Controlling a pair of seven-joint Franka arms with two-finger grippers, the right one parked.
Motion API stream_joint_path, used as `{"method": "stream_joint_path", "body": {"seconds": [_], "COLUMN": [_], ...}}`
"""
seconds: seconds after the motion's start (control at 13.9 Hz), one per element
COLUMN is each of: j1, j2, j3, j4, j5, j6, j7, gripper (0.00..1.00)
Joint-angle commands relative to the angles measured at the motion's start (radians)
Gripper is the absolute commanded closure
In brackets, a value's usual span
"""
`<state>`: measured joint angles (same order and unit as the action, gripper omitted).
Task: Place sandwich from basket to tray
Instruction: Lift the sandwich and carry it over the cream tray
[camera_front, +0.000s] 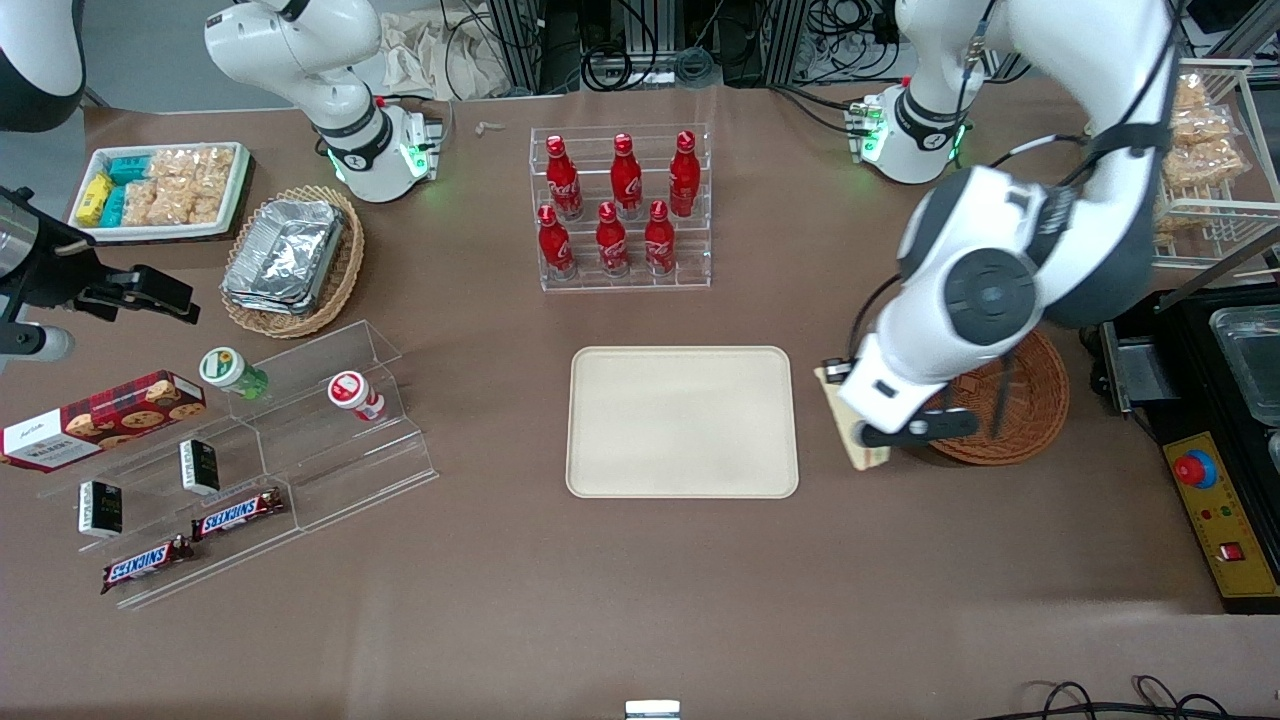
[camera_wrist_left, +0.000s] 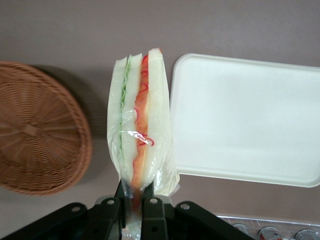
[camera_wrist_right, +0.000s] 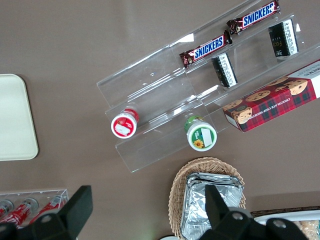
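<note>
Since the sandwich (camera_wrist_left: 139, 125) already hangs clear of the basket (camera_wrist_left: 37, 130), clamped by its wrapper end between the closed jaws of the gripper (camera_wrist_left: 132, 202) above bare table just beside the tray (camera_wrist_left: 250, 120), only carrying it over and setting it down remains.

"SNICKERS" is printed on 2 chocolate bars (camera_wrist_right: 209, 49) on the clear stepped shelf; cookies are pictured on the red box (camera_wrist_right: 275, 97). The gripper (camera_wrist_left: 133, 202) bears no text.
</note>
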<state>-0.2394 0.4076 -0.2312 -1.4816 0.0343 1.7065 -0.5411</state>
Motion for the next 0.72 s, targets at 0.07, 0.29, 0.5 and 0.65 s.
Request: {"method": "stream_joint_path", "body": {"seconds": [0.07, 0.29, 0.5, 0.65], "j1": [-0.057, -0.089, -0.101, -0.106], "j2": [0.117, 0.180, 0.235, 0.260], "j3": [0.007, 0.007, 0.006, 0.007], "j4": [0.037, 0.034, 0.024, 0.024], "j5": [0.003, 0.003, 0.003, 0.006], "j6": [0.030, 0.036, 0.036, 0.056], "j7": [0.013, 0.038, 0.125, 0.130], "gripper": [1.00, 1.00, 1.00, 1.00]}}
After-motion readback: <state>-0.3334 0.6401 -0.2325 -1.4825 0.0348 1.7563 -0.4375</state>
